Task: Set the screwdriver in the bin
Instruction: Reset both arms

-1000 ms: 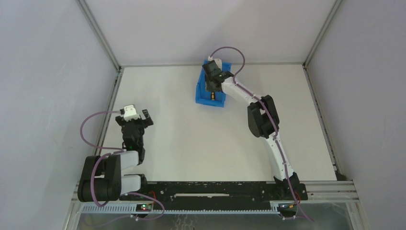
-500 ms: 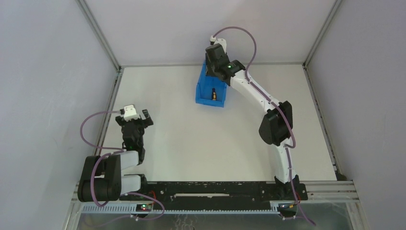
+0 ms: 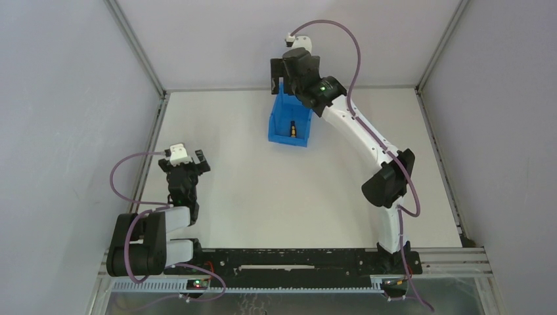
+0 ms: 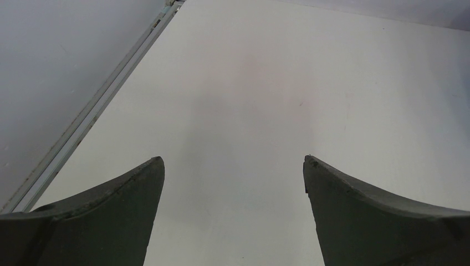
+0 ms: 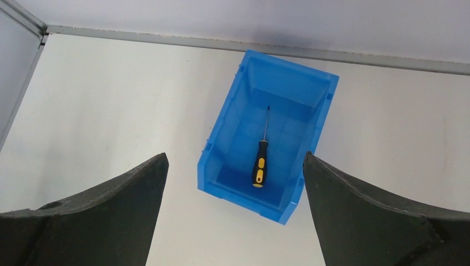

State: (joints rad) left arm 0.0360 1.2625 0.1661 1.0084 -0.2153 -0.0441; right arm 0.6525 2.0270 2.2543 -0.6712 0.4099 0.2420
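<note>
Screwdriver (image 5: 259,166) lies inside the blue bin (image 5: 220,133).

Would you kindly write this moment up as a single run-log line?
screwdriver: lying inside bin | right gripper: open, empty, above bin | left gripper: open, empty, over table | task: looks done

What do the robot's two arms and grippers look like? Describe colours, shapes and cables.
Both the left arm and right arm have white links, bulky black joints and a looping purple cable. A green light glows near the right wrist. The fingers of the left gripper and right gripper are dark grey, curved, tapering.
</note>
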